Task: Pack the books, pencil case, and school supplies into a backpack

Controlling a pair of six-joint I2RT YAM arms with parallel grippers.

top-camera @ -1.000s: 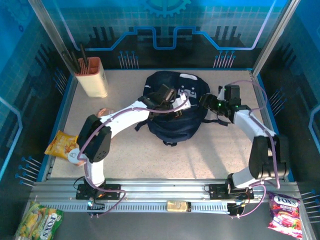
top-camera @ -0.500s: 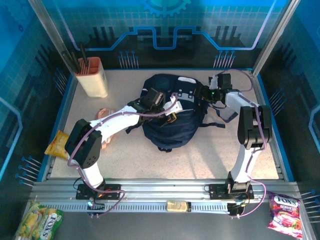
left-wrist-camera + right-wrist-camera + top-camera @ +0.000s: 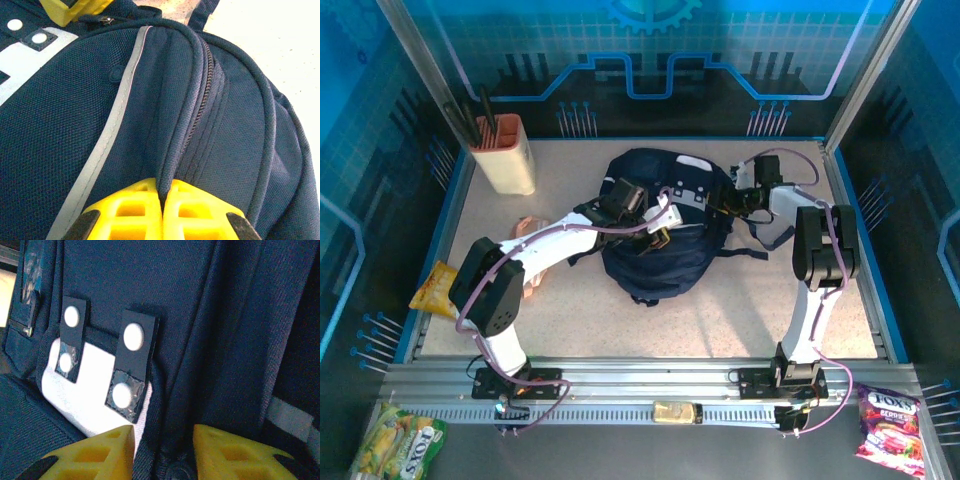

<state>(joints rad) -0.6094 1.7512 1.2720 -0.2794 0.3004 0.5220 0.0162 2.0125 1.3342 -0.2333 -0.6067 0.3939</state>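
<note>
The navy backpack (image 3: 665, 250) lies in the middle of the table, its pale stripe (image 3: 117, 115) and zip seam close in the left wrist view. My left gripper (image 3: 660, 232) (image 3: 162, 186) is shut on a raised fold of the backpack (image 3: 240, 115) fabric near the seam. My right gripper (image 3: 728, 205) (image 3: 162, 432) is at the bag's upper right. Its jaws stand partly apart, with a ridge of the backpack (image 3: 150, 275) between them, beside a white patch (image 3: 85, 400) with black snap tabs. An upright beige pencil case (image 3: 505, 160) with dark pencils stands at the back left. The books are out of view.
A yellow snack packet (image 3: 440, 290) lies at the table's left edge and a pink item (image 3: 528, 228) beside the left arm. Black straps (image 3: 760, 235) trail right of the bag. Snack bags (image 3: 398, 445) (image 3: 888, 420) lie off the table in front.
My right gripper has stayed at the bag's upper right. The left gripper kept its hold; the bag shifted slightly toward the left.
</note>
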